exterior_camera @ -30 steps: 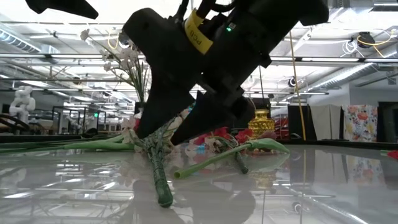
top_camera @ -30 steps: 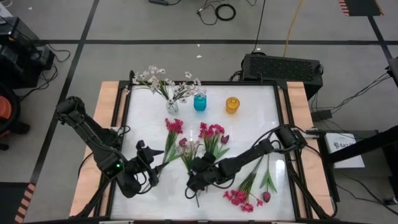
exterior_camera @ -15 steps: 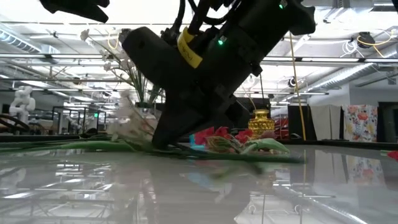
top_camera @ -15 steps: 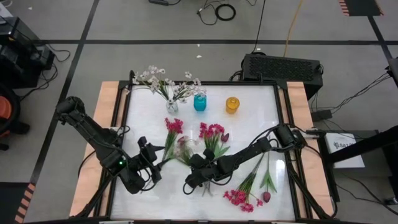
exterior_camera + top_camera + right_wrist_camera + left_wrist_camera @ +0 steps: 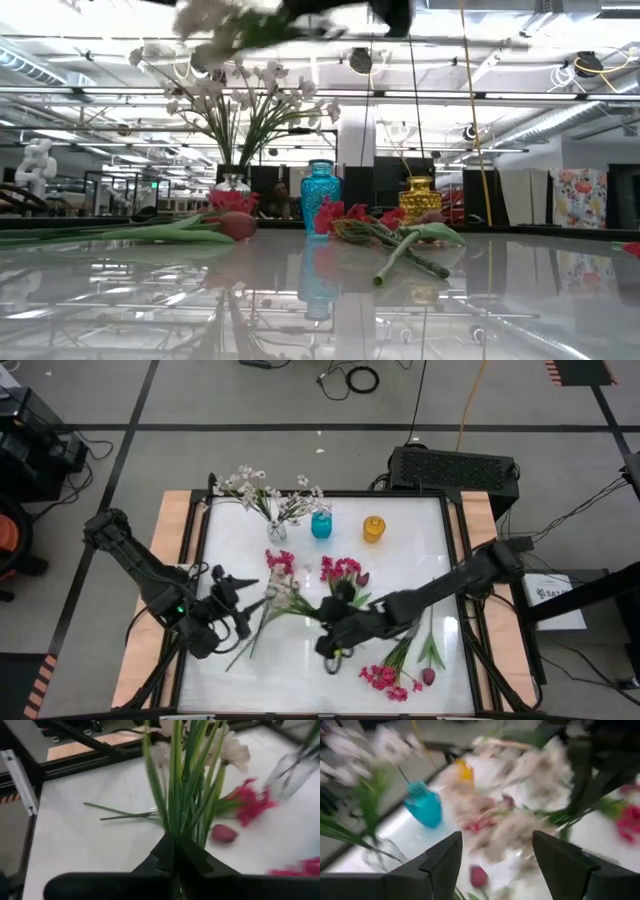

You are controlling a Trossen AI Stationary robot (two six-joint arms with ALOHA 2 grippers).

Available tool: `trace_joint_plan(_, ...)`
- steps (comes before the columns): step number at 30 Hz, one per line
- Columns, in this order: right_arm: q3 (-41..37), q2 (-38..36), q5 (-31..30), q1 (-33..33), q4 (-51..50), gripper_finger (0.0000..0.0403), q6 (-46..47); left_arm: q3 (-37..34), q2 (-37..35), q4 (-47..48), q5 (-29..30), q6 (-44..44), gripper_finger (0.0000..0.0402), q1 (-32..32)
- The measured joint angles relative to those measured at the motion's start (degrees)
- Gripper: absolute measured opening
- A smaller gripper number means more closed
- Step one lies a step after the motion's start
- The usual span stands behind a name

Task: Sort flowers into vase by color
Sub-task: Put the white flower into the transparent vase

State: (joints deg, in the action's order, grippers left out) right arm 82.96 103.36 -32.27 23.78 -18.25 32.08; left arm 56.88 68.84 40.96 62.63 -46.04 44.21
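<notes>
Right gripper [image 5: 175, 851]: pinching shut on the white flower sprig [image 5: 186, 780], carrying it above the table [image 5: 400, 560].
Left gripper [image 5: 495, 857]: gaping wide, holding nothing, hovering near the table's left side.

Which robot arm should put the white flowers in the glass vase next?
Probably the right arm. Its end effector is already shut on the white flower sprig, lifted off the table. The left end effector is open and empty. The clear vase with white flowers stands at the back.
</notes>
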Motion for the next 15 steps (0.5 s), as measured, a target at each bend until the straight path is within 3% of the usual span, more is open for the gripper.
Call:
trace_joint_plan(7,-0.02,-13.47,-7.21,3.02,-9.50,0.0001,-3.97,-0.39,-3.89,0.47,6.90,-1.50,0.0248,6.05)
trace_joint_plan(11,-0.02,-16.81,-10.00,4.78,-3.70,0.0001,-11.41,-1.97,-3.36,-4.25,6.94,-0.46,0.0248,6.06)
trace_joint_plan(15,-0.34,-16.61,-9.67,5.51,7.42,0.0001,-20.19,-2.84,-2.35,-15.01,6.26,6.42,0.0248,4.21)
